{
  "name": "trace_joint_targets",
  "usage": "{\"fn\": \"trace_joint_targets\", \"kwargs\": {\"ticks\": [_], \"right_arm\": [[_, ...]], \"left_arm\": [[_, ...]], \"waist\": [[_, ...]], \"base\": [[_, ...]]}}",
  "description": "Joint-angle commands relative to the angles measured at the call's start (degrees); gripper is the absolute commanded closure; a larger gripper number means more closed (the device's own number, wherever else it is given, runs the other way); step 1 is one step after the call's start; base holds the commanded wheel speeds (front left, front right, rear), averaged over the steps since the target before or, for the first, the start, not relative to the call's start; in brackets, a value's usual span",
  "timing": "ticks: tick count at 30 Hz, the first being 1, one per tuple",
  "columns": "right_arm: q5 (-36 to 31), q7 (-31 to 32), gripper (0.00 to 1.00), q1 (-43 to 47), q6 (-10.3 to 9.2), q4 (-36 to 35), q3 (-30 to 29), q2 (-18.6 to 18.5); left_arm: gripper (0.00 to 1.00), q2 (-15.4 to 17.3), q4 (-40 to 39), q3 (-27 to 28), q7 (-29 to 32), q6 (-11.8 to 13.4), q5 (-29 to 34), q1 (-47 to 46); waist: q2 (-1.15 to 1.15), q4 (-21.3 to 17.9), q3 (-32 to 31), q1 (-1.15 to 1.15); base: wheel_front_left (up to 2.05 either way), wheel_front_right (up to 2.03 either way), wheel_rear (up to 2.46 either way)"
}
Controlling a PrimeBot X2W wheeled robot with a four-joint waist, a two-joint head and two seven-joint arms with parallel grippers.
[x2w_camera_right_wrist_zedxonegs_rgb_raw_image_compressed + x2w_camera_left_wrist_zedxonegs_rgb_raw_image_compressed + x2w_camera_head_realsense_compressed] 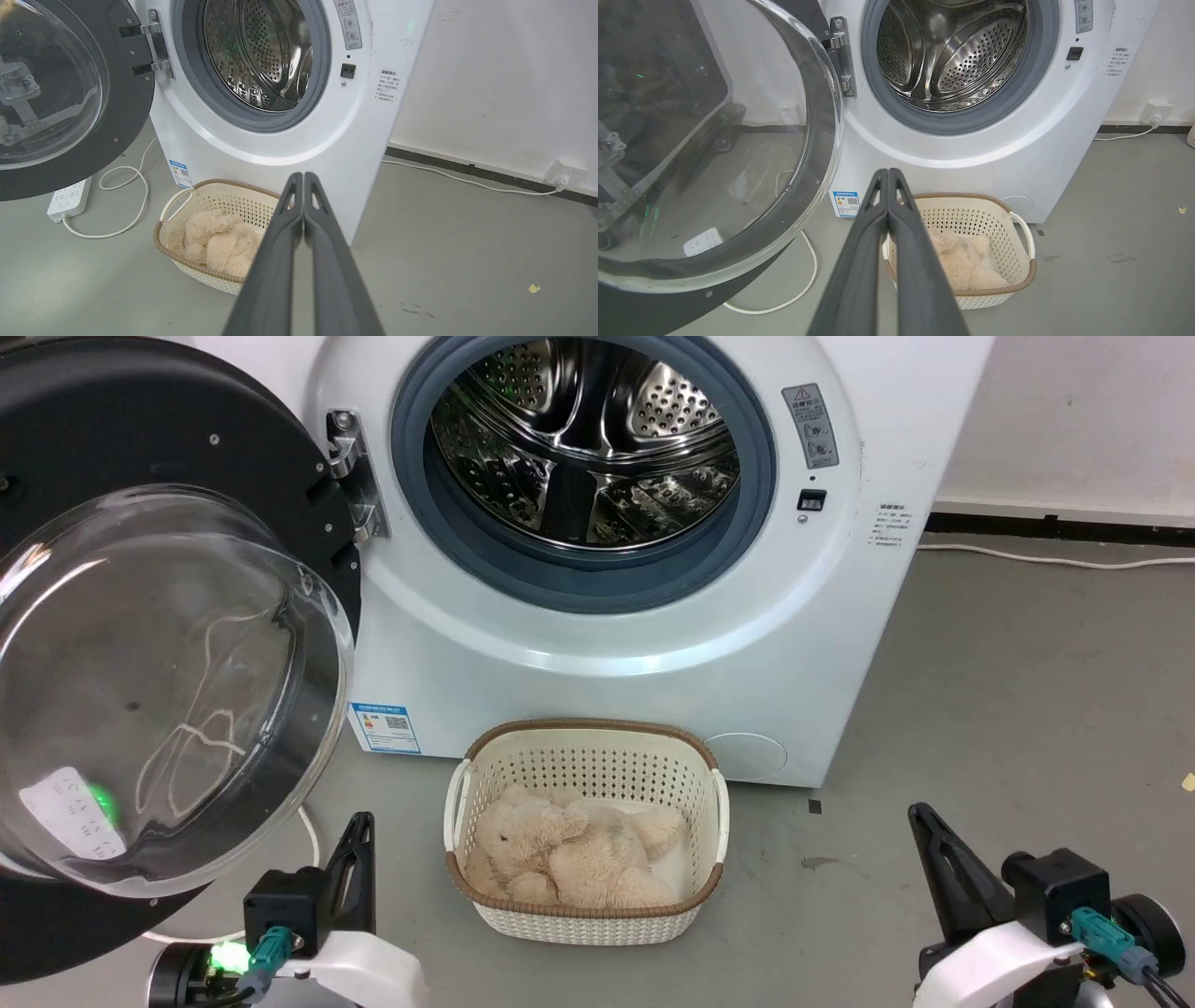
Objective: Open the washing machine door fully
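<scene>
Head view, nearest first: my left gripper (361, 823) sits at the lower left and my right gripper (920, 814) at the lower right, both above the grey floor (1027, 709), touching nothing. In each wrist view the two dark fingers (859, 261) lie pressed together along their length, so both grippers are fully closed and hold nothing. Between them, a little farther out, a cream basket (588, 726) with a brown rim stands on the floor, and a beige plush toy (569, 859) lies inside it. To my left the washing machine door (140, 429) hangs swung out on its hinge (355, 476), its black inner face and bulging clear glass toward me. Behind the basket stands the white washing machine (653, 663), a small blue label (383, 728) low on its front. Its opening is uncovered, a grey-blue rubber ring (597, 588) around the steel drum (588, 439). In the right wrist view a white power strip (69, 201) lies on the floor near the door's lower edge, and farthest back is the pale wall (490, 70).
</scene>
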Motion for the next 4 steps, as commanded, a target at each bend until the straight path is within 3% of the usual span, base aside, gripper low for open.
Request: {"fn": "trace_joint_targets", "kwargs": {"ticks": [1,4], "right_arm": [[-0.4,0.4,1.00,-1.0,-0.05,0.2,0.2,0.1],[-0.4,0.5,1.00,-1.0,-0.05,0.2,0.2,0.1]], "left_arm": [[1.00,-0.1,-0.3,0.5,0.4,-0.3,0.5,-1.1],[1.00,-0.1,-0.3,0.5,0.4,-0.3,0.6,-1.1]], "waist": [[0.00,0.0,0.0,0.00],[0.00,0.0,0.0,0.00]], "base": [[0.00,0.00,0.00],[0.00,0.00,0.00]]}}
